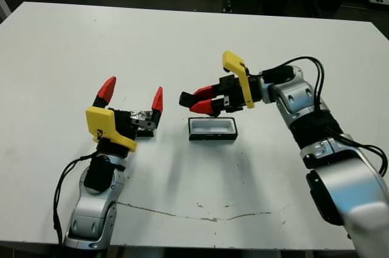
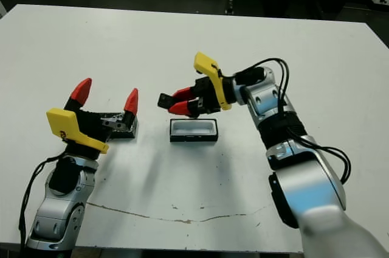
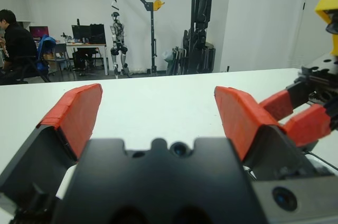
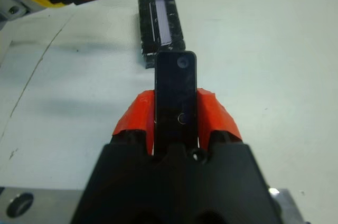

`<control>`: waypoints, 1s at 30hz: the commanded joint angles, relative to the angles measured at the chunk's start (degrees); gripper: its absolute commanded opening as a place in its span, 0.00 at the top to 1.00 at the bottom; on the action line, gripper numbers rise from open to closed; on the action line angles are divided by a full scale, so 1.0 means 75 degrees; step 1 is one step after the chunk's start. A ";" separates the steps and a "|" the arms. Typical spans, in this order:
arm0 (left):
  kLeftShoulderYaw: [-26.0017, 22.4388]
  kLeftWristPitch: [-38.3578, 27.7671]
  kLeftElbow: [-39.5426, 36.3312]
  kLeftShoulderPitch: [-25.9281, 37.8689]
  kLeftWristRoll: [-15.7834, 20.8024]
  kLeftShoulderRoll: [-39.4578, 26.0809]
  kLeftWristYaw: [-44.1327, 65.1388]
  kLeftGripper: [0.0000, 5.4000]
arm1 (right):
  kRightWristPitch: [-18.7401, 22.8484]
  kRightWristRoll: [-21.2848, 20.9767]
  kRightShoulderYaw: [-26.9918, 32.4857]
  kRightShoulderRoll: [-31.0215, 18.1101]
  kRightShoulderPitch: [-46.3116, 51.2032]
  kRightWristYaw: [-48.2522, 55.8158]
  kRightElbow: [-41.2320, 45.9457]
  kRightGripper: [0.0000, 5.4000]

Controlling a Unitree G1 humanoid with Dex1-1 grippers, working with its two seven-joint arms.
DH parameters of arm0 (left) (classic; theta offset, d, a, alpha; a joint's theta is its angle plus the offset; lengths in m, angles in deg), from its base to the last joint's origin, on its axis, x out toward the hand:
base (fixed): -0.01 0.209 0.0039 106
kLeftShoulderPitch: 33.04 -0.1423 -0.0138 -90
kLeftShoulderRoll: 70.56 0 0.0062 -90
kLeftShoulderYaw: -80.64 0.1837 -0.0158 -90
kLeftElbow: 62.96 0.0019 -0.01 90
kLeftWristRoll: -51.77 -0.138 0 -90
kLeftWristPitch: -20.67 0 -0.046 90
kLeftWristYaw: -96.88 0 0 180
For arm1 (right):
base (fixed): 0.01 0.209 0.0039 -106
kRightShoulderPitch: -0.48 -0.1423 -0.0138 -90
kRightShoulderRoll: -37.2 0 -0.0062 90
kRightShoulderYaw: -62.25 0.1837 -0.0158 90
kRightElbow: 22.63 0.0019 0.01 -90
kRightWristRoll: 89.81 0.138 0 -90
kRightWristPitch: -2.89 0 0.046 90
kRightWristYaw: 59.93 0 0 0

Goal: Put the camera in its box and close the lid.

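Above the box (image 1: 212, 129), right gripper (image 4: 176, 109) is clamped on the camera (image 4: 176, 89), pinched mid-length across its narrow sides. Looks rigid, light, smooth, so prob slippery. Left gripper (image 1: 132, 98) spread wide, empty, w/ lid (image 1: 141, 118) beneath it.

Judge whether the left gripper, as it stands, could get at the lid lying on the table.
Probably no. The left gripper is open but well above the lid, with its fingers pointing away from it; the right gripper, shut on the camera, is off by the box.
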 commanded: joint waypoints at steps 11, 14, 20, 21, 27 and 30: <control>-0.0007 -0.0013 0.0084 -0.0076 -0.0019 -0.0015 0.0013 0.00 | -0.0016 -0.0124 -0.0106 -0.0159 0.0291 -0.0040 -0.0156 0.69; -0.0006 -0.0004 0.0072 -0.0083 -0.0019 -0.0023 0.0017 0.00 | -0.0023 -0.0166 -0.0132 -0.0168 0.0351 -0.0082 -0.0152 0.69; -0.0005 -0.0021 0.0095 -0.0083 0.0003 -0.0032 0.0049 0.00 | -0.0275 -0.0266 -0.0201 -0.0171 0.0404 -0.0122 -0.0338 0.69; -0.0007 -0.0013 0.0093 -0.0088 0.0021 -0.0014 0.0040 0.00 | -0.0262 -0.0288 -0.0219 -0.0172 0.0404 -0.0133 -0.0359 0.69; 0.0003 -0.0010 0.0063 -0.0122 0.0017 -0.0009 0.0035 0.00 | -0.0438 -0.0308 -0.0207 -0.0151 0.0438 -0.0027 -0.0575 0.69; -0.0010 -0.0008 0.0077 -0.0116 0.0085 -0.0031 0.0100 0.00 | -0.0424 -0.0288 -0.0200 -0.0155 0.0431 0.0080 -0.0732 0.69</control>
